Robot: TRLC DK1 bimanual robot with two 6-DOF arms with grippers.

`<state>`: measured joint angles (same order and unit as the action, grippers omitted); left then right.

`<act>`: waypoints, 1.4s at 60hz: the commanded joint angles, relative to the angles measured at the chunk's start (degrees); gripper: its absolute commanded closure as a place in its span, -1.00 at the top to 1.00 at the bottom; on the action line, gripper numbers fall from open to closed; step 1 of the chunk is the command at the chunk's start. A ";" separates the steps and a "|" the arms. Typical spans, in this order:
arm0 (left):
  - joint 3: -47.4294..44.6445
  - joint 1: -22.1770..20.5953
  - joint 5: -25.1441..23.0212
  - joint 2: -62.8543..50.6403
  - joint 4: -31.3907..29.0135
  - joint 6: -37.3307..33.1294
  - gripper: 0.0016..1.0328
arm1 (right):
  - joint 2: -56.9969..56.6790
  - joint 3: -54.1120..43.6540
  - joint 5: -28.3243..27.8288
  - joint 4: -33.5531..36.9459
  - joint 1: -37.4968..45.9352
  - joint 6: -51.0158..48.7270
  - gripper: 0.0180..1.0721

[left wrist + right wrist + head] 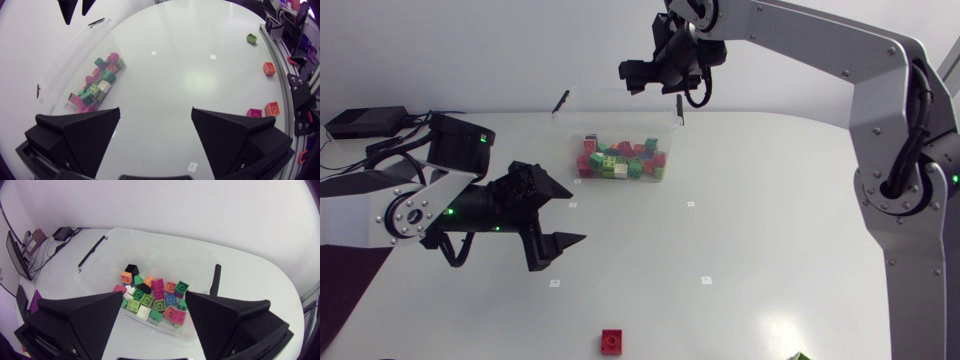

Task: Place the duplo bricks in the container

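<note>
**Both claws wide open and empty; loose bricks lie outside the bin**

Your right gripper (650, 78) hangs above the far side of the clear container (620, 102). Its fingers are spread wide with nothing between them. In its wrist view the pile of duplo bricks (156, 299) lies in the container right below the gap.

Your left gripper (576, 213) is to the near left of the container, over the bare table (750, 240). It is just as wide open and holds nothing.

The container stands at the far middle of the table. A red brick (612, 341) sits at the near edge, and a green brick (802, 356) is farther right along that edge. The left wrist view also shows a magenta brick (254, 113) and an orange brick (272, 108) side by side by the table's rim.
</note>
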<state>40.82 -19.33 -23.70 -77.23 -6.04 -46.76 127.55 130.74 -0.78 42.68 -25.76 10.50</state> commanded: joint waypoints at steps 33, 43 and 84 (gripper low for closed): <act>-11.55 -11.96 -2.22 3.75 -10.48 -10.54 0.92 | -13.90 -15.95 0.07 8.39 -1.40 1.54 0.90; -12.52 -15.47 -2.22 3.40 -11.36 -10.37 0.89 | -19.18 -25.44 0.34 7.07 -2.81 -0.04 0.90; -8.03 -21.10 -1.96 -8.46 -4.94 -4.04 0.48 | -40.89 -63.94 -0.10 12.26 -4.83 -14.11 0.90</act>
<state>31.24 -39.99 -25.43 -84.49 -11.44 -52.05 88.36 69.67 -1.02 52.80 -30.70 -0.82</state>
